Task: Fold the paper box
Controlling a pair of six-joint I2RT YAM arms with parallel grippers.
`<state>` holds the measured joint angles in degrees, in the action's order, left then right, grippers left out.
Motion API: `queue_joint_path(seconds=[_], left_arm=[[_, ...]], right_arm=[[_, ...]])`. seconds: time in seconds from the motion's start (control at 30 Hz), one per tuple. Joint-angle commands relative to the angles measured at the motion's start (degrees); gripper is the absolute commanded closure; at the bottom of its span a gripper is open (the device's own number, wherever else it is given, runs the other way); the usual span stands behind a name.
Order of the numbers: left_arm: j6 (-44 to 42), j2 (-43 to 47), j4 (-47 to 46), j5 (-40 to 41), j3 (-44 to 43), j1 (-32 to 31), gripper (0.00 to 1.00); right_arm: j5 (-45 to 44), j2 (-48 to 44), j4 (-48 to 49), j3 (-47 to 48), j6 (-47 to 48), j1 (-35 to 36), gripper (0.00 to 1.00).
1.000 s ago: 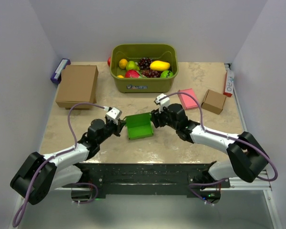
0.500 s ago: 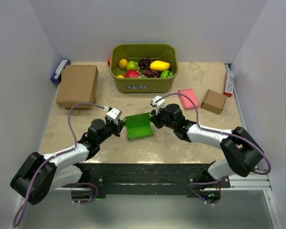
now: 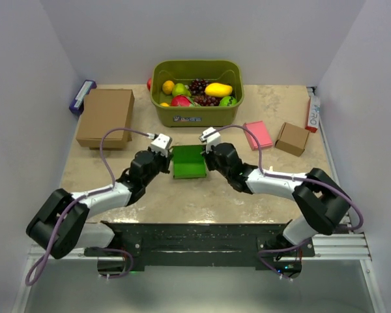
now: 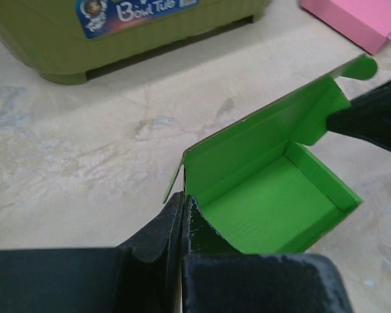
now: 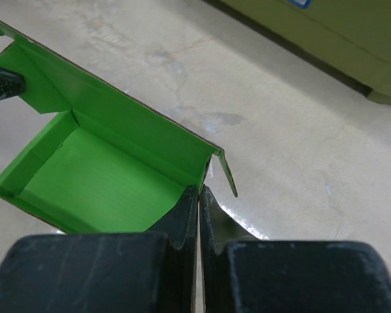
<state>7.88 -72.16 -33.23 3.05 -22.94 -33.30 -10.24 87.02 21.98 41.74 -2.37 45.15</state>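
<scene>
The paper box (image 3: 188, 163) is found at 6 o'clock from the fruit tub (image 3: 197, 112). Its walls are pinched at 9 o'clock by the left gripper (image 4: 184, 212) and at 3 o'clock by the right gripper (image 5: 199, 199) (judged light, crushable card, best gripped beside creases).

A robot lab test cell: plain white panels (image 3: 26, 78) enclose a stone-pattern tabletop (image 3: 182, 202). In front of the olive fruit tub (image 3: 197, 111), two cabled arms, left (image 3: 101, 199) and right (image 3: 280, 184), are bolted to a black base plate (image 3: 195, 238).
</scene>
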Motion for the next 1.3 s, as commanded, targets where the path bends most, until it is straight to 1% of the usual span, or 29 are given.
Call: queue_joint_path(seconds=[0.0,0.1,0.2,0.23,0.37,0.53,0.77,1.27], left_arm=[[0.56,-5.69,-4.38,6.6,-7.29,-1.77,1.0],[1.61,-8.42,-7.44,8.54,-9.05,-1.86,1.0],[2.75,-12.11,-11.05,8.64,-9.84,-1.94,1.0],[2.84,-13.0,-11.67,8.73,-10.19,-2.29,1.0],[3.63,-16.25,-16.15,11.97,-9.41,-3.35,1.0],[4.95,-18.01,-19.15,14.0,-8.44,-4.4,1.0],[6.53,-20.12,-20.47,15.76,-7.21,-6.87,1.0],[11.71,-19.77,-20.64,21.38,-0.53,-12.66,1.0]], right_arm=[[-14.51,3.76,7.9,5.81,-2.81,3.11,1.0],[-19.97,5.61,11.24,7.21,-4.48,3.63,1.0],[-23.06,8.77,14.05,8.44,-5.01,4.68,1.0],[-25.33,10.17,15.71,8.45,-4.84,5.12,1.0],[-31.93,12.99,19.24,7.66,-5.18,7.32,1.0],[-34.75,14.84,21.0,6.08,-7.03,8.91,1.0],[-38.97,16.34,18.99,4.93,-9.84,11.37,1.0],[-44.51,17.04,11.08,3.26,-19.77,14.09,1.0]])
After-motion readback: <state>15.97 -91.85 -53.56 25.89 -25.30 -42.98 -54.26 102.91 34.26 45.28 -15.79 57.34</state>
